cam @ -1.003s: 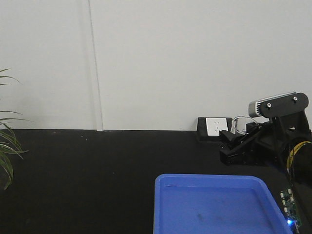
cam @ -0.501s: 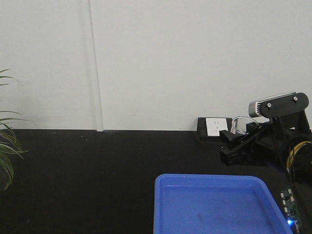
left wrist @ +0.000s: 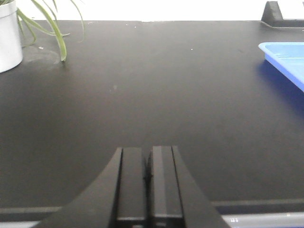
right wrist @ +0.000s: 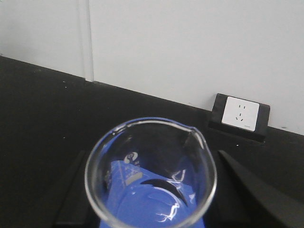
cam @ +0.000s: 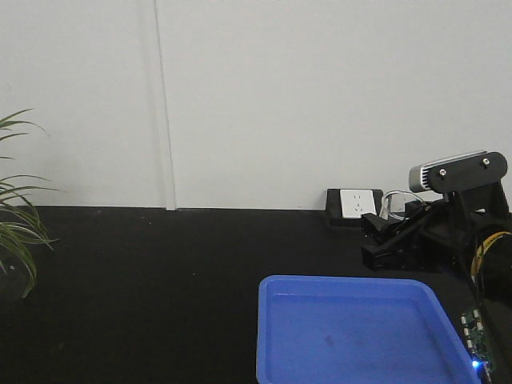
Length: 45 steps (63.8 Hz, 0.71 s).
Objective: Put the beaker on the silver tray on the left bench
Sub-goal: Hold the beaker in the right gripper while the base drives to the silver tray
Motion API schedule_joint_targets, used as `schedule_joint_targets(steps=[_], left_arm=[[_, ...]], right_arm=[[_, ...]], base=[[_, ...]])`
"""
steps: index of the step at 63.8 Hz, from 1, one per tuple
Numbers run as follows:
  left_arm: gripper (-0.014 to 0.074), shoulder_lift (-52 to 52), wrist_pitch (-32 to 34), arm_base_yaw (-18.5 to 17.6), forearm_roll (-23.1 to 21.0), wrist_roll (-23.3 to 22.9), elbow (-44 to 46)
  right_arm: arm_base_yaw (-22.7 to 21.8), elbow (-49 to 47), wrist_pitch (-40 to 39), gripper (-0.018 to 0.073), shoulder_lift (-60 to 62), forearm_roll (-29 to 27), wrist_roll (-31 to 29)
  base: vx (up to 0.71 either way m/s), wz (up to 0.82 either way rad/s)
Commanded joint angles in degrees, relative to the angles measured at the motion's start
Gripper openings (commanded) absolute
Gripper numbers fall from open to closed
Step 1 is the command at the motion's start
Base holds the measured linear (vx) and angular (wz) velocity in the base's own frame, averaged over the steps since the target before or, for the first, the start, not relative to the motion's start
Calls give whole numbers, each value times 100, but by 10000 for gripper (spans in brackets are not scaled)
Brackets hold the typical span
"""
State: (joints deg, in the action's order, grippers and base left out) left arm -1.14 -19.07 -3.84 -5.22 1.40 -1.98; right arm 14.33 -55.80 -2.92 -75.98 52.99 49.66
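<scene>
Beaker: the beaker (right wrist: 151,175) is clear thin glass with a small pouring lip. It looks empty, so I judge it light, stiff, slippery and easy to break.
Place: it sits between the fingers of the right pincer (right wrist: 152,202), apparently above the blue tray (cam: 352,288), because blue shows through its bottom.
Hold: the right pincer is closed on the beaker's wall, with one dark finger on each side below the rim. How firm the grip is, I cannot tell.
Best grip: on the straight wall, not on the rim or lip, with gentle pressure and the glass kept upright.
Left pincer: the left pincer (left wrist: 147,180) has its fingers pressed together with nothing between them, and it is low over the table (left wrist: 142,85).
Silver tray: not visible in any view, so the way to it cannot be judged.
Table: wide, matte black, against a white wall (cam: 280,96).
Around: a socket (right wrist: 242,111) in a black holder stands at the foot of the wall, near the right arm. A plant (cam: 16,232) in a white pot (left wrist: 8,35) stands far to the left.
In the way: the raised rim of the blue tray is the nearest obstacle. On a leftward path the long plant leaves could brush the glass.
</scene>
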Motion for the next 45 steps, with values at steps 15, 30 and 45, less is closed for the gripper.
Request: schedule_joint_targets(steps=[15, 30, 45], left_arm=[[1, -39, 478, 11, -31, 2, -104], [1, -39, 478, 11, -31, 2, -104], [1, -39, 478, 11, -31, 2, -104]], right_arm=[[-4, -207, -259, -14, 175, 36, -3], [-4, -207, -253, -14, 175, 36, -3], [-4, -207, -253, -14, 175, 36, -3]], base=[[-15, 4], [-18, -4], [-23, -14]])
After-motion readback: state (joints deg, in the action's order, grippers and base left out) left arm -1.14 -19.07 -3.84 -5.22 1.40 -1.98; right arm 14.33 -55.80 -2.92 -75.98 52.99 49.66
